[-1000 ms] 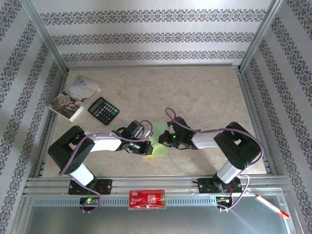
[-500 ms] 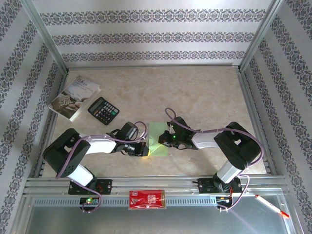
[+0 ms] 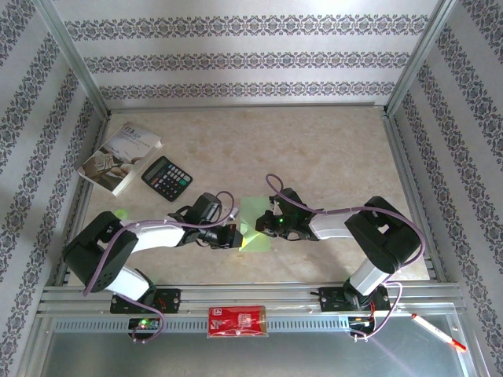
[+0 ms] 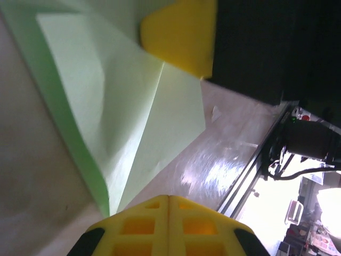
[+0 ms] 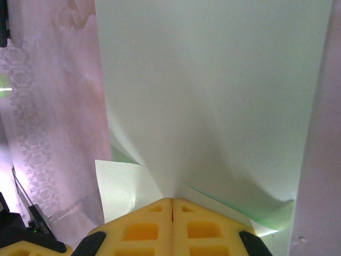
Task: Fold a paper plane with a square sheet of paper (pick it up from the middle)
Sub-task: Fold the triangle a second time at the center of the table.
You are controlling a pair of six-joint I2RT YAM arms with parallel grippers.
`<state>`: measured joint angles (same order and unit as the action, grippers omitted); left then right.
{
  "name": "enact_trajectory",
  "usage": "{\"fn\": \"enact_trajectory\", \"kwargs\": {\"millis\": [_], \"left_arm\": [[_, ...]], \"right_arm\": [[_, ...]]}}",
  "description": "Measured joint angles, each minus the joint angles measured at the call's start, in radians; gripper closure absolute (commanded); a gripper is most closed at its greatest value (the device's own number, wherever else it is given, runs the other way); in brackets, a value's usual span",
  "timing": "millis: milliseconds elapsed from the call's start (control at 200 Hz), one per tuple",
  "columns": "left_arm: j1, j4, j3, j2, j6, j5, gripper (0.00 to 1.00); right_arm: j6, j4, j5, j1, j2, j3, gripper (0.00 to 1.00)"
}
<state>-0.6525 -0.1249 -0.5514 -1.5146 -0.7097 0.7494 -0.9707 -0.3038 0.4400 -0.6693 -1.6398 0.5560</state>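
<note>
The square sheet of paper (image 3: 255,214) is light green and lies partly folded on the table between the two grippers. In the left wrist view the sheet (image 4: 117,101) shows a crease and a raised flap. My left gripper (image 3: 235,238) is shut at the sheet's near left corner. Its yellow fingertips (image 4: 169,198) have nothing between them, and the paper's edge runs just beside them. My right gripper (image 3: 265,225) is shut too, its tip (image 5: 171,200) resting on the paper (image 5: 213,96) where the folds meet. That right fingertip (image 4: 184,34) shows pressing on the crease.
A grey-white booklet (image 3: 122,157) and a black calculator (image 3: 167,178) lie at the far left. A red packet (image 3: 236,321) sits on the front rail and a pen (image 3: 437,331) at the near right. Metal frame rails border the table.
My left arm's elbow has swung lower and to the left, and its gripper has shifted slightly right at the paper's near corner. The right arm has stayed put.
</note>
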Motion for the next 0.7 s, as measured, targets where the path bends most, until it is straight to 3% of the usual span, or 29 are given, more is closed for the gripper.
{"fn": "enact_trajectory", "kwargs": {"millis": [465,699], "left_arm": [[0.0,0.027,-0.047,-0.11,0.033,-0.058,0.98],[-0.001,0.039,-0.051,-0.11,0.064,-0.067,0.99]], "right_arm": [[0.002,0.0,0.001,0.0,0.0,0.0,1.0],[0.003,0.021,0.0,0.0,0.002,0.011,0.92]]}}
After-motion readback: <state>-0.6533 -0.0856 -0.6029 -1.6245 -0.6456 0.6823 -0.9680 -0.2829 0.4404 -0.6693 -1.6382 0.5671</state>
